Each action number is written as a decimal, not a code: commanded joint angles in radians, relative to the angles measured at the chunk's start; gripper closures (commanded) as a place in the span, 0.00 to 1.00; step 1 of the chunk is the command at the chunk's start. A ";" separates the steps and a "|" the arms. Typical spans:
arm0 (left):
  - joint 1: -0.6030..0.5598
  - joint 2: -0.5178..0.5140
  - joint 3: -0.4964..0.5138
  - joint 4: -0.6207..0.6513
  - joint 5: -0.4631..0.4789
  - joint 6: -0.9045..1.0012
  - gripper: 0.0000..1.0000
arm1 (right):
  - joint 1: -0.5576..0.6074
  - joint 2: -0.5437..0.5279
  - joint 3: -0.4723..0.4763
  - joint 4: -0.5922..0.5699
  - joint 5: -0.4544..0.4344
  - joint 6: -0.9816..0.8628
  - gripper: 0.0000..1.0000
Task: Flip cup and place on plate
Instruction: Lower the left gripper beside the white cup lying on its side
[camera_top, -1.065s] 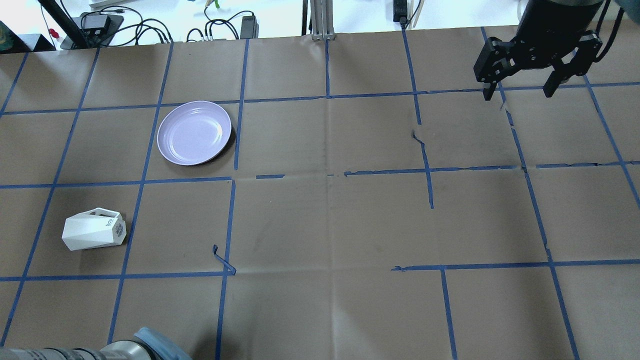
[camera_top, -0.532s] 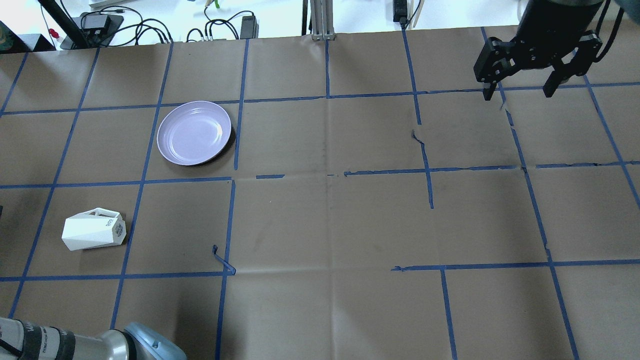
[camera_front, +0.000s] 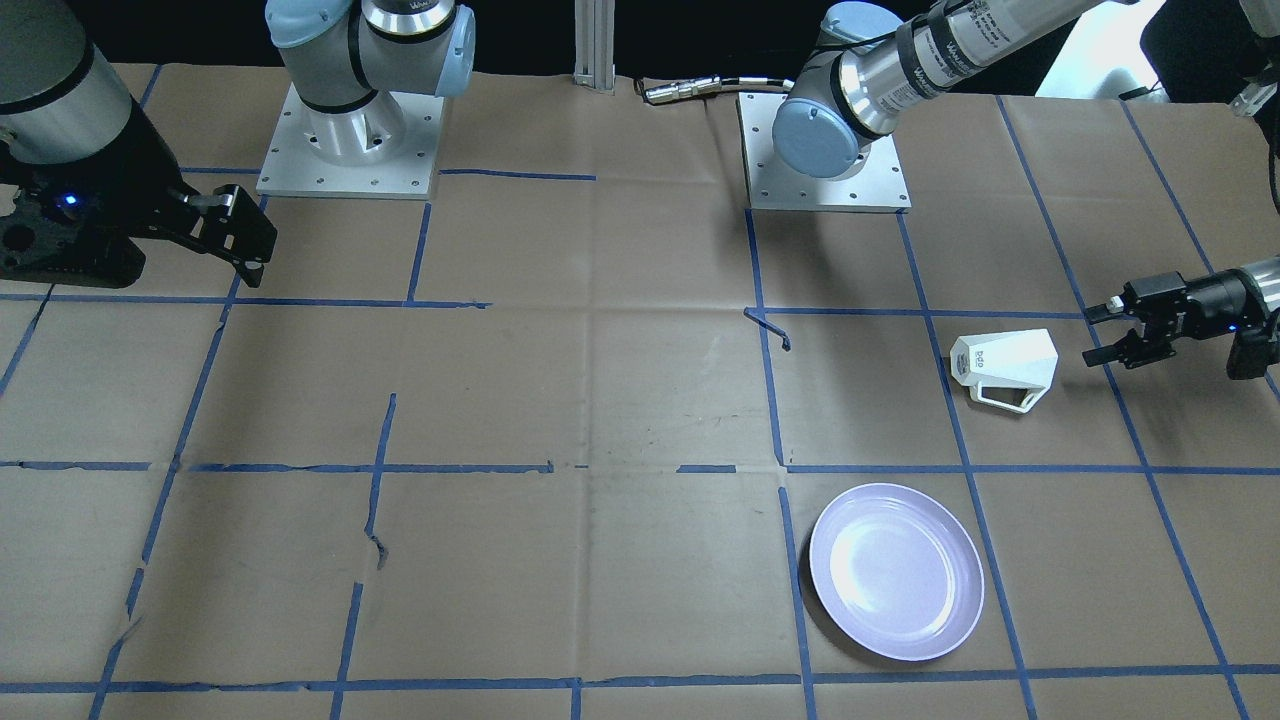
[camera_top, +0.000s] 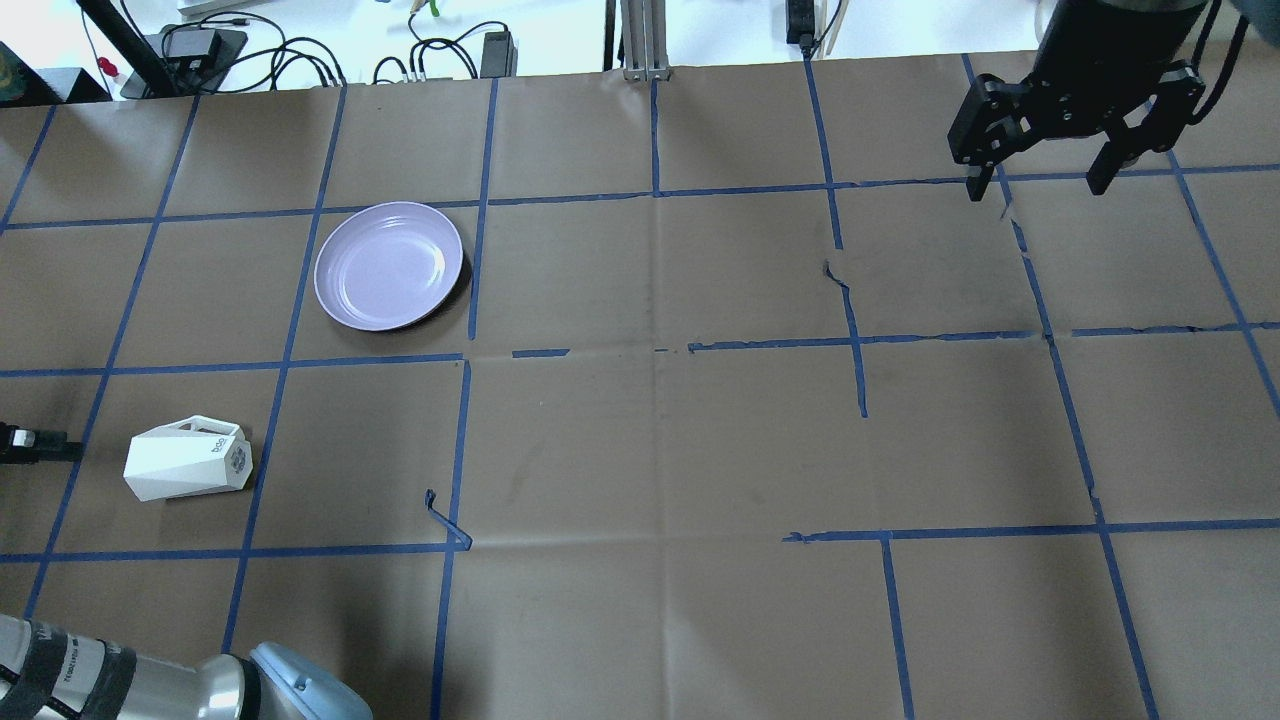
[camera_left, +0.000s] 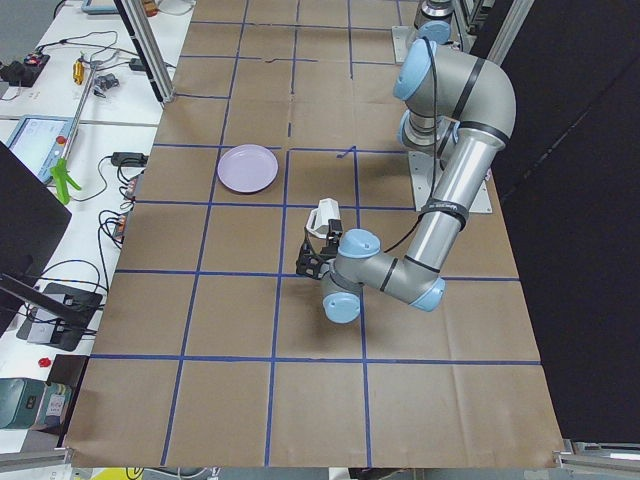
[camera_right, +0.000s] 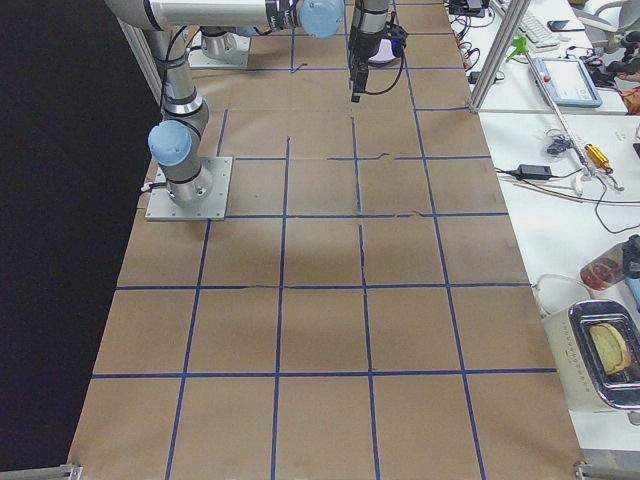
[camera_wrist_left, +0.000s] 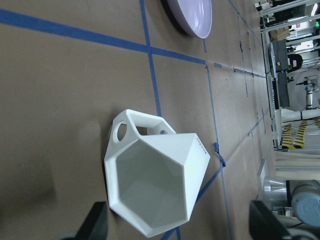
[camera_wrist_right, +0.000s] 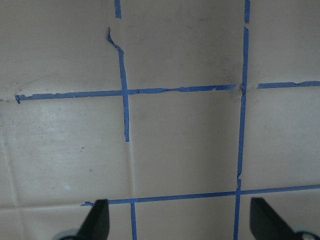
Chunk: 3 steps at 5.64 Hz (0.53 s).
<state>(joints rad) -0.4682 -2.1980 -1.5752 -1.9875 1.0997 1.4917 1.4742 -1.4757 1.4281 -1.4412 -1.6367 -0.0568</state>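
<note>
The white faceted cup lies on its side at the table's near left, handle toward the plate; it also shows in the front view. In the left wrist view its hexagonal mouth faces the camera. The lavender plate sits beyond it, bare, also in the front view. My left gripper is open, low over the table, a short way from the cup's mouth and not touching it. My right gripper is open and empty, high over the far right.
Brown paper with a blue tape grid covers the table. A loose tape curl lies right of the cup. The arm bases stand at the robot's edge. Cables and a metal post lie beyond the far edge.
My left arm has swung in from the left; a finger of its gripper now shows at the overhead view's left edge, level with the cup. The right arm, cup and plate have not moved.
</note>
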 joint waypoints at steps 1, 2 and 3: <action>0.000 -0.058 0.000 -0.118 -0.021 0.034 0.02 | 0.000 0.000 0.000 0.001 0.000 0.000 0.00; -0.001 -0.063 -0.003 -0.158 -0.052 0.038 0.02 | 0.000 0.000 0.000 0.001 0.000 0.000 0.00; -0.003 -0.066 -0.009 -0.175 -0.057 0.039 0.02 | 0.000 0.000 0.000 0.001 0.000 0.000 0.00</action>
<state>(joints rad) -0.4698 -2.2593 -1.5801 -2.1373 1.0534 1.5279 1.4742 -1.4757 1.4281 -1.4404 -1.6367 -0.0568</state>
